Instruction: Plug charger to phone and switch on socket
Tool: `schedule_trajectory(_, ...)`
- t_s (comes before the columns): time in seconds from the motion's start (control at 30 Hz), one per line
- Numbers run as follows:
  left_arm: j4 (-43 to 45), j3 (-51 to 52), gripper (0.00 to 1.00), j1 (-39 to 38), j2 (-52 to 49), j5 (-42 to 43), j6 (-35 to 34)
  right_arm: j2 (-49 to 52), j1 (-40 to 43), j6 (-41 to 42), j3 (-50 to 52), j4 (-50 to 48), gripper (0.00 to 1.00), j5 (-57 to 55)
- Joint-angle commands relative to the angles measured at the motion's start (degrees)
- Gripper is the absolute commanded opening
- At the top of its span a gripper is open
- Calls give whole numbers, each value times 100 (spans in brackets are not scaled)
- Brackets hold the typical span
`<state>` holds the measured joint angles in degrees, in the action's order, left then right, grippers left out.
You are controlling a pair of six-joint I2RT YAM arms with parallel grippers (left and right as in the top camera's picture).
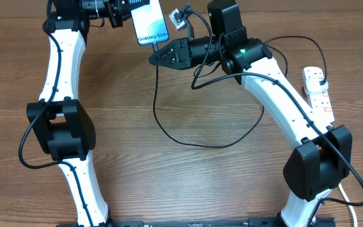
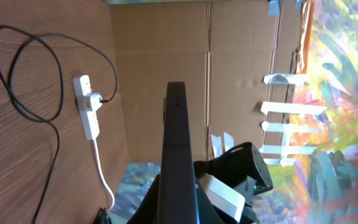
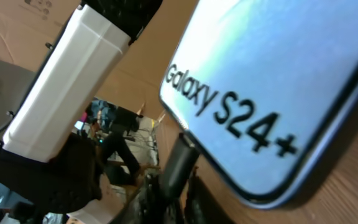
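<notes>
My left gripper (image 1: 126, 15) is shut on the phone (image 1: 151, 23) and holds it raised at the far edge, its blue "Galaxy S24+" screen facing up. In the left wrist view the phone (image 2: 178, 143) shows edge-on between the fingers (image 2: 179, 208). My right gripper (image 1: 157, 58) is shut on the charger's connector tip (image 3: 180, 163), which touches the phone's bottom edge (image 3: 272, 81); whether it is seated I cannot tell. The charger cable (image 1: 188, 140) loops across the table to its white plug in the white socket strip (image 1: 319, 94), which also shows in the left wrist view (image 2: 89, 115).
The strip's thick white cord (image 2: 101, 171) runs off towards the table's near right. A cardboard wall (image 2: 166, 43) stands behind the table. The left arm's white link (image 3: 67, 87) is close to my right gripper (image 3: 169, 196).
</notes>
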<state>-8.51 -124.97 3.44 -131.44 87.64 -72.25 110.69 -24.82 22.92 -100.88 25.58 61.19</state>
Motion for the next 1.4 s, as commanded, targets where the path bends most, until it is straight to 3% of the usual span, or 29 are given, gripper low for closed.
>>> schedule_trajectory(0.0,24,-129,4,9,24,289,28,-129,20,-46,4,107,18,-116)
schedule_trajectory(0.5,20,-129,4,66,24,291,420,-129,306,-31,4,149,18,-61)
schedule_trajectory(1.0,20,-129,4,61,24,289,525,-129,293,-20,4,149,7,-63)
schedule_trajectory(1.17,20,-129,4,61,24,289,522,-129,264,-20,7,181,32,-66)
schedule_trajectory(1.37,17,-129,4,61,24,289,518,-127,260,-20,7,197,33,-68)
